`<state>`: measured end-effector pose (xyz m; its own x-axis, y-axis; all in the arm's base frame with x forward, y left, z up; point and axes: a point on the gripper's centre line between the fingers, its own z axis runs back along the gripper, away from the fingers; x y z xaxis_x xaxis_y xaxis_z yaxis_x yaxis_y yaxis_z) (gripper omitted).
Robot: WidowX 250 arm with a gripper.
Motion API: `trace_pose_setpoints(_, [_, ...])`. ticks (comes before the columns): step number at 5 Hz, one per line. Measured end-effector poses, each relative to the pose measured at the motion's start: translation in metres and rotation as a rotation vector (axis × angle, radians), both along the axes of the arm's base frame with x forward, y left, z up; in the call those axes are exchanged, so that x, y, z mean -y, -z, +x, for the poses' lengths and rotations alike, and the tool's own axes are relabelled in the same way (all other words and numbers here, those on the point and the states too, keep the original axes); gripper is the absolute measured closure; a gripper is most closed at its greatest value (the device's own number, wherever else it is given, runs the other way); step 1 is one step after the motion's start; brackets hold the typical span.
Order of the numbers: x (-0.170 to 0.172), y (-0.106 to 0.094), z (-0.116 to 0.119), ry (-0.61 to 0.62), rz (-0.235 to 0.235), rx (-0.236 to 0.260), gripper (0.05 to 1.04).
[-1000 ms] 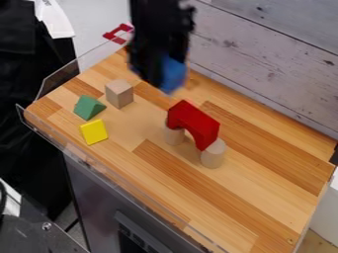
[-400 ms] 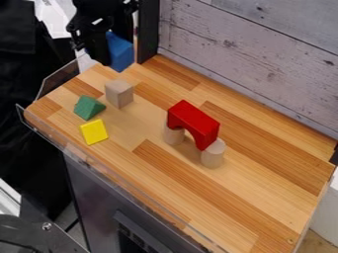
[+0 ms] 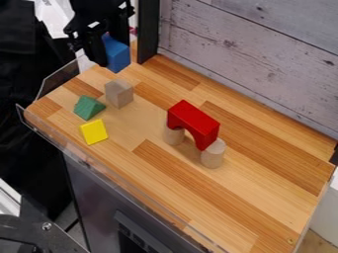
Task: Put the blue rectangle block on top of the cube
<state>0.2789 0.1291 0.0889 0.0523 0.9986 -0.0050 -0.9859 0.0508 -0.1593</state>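
Observation:
The black gripper hangs at the upper left, over the far left end of the wooden table, shut on the blue rectangle block. The block is held upright in the air, its lower end just above and behind the cube in the view. The plain wooden cube stands on the table below it, with a visible gap between the two. Part of the block's left side is hidden behind the gripper.
A green triangular block and a yellow block lie nearer the left edge. To the right a red arch rests on two wooden cylinders. A clear rim borders the table; a plank wall stands behind.
The gripper has moved left with the blue block in it, away from the back middle, and then slightly further left. The blocks on the table have stayed put.

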Motion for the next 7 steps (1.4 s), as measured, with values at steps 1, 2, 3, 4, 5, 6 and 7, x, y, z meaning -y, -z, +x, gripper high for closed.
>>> trace_pose_setpoints(1, [-0.001, 0.01, 0.003, 0.011, -0.014, -0.02, 0.502])
trace_pose_setpoints(2, [-0.002, 0.016, 0.003, 0.016, -0.012, -0.032, 0.502])
trace_pose_setpoints(3, [0.0, 0.019, 0.004, 0.025, -0.011, -0.038, 0.502])
trace_pose_setpoints(4, [0.002, 0.026, 0.005, 0.013, -0.031, -0.038, 0.502])
trace_pose_setpoints(5, [0.004, 0.027, 0.005, 0.014, -0.033, -0.033, 0.502])
trace_pose_setpoints(6, [0.006, 0.031, 0.003, 0.019, -0.038, -0.046, 0.502])
trace_pose_setpoints(7, [0.007, 0.034, 0.003, 0.013, -0.044, -0.056, 0.502])
